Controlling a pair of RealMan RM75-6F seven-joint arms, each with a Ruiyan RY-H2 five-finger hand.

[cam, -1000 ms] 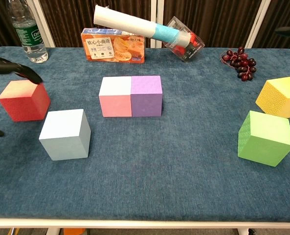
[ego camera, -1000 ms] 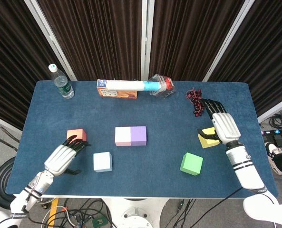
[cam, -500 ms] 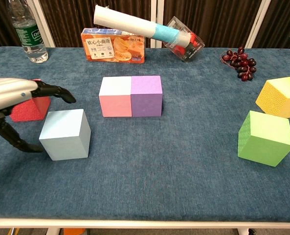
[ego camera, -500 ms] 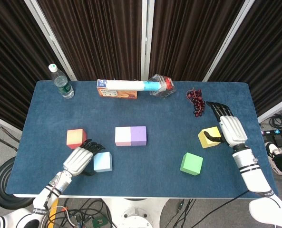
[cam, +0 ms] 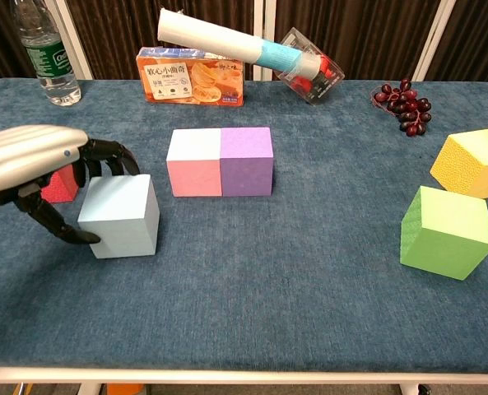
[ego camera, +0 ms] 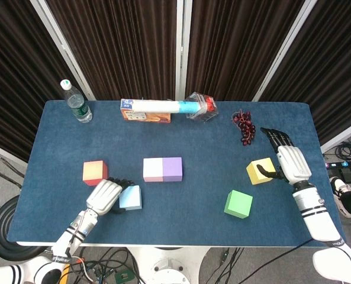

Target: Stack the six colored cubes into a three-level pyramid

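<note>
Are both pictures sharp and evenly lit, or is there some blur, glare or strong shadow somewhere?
Head view: sharp and evenly lit, the light blue cube and dark blue cloth-covered table casting only faint shadows, no glare. Chest view: also sharp, with a soft dark shadow on the cloth under the left hand; the green cube looks normal in size.

A matt, napped blue cloth (cam: pixel 309 288) is covering the table. On it, the light blue cube (cam: pixel 122 216) and green cube (cam: pixel 445 232) are showing a finely grained, foam-like matt skin, while the left hand (cam: pixel 30 169) is gleaming in smooth silver plastic with black fingers (cam: pixel 112 156).
</note>
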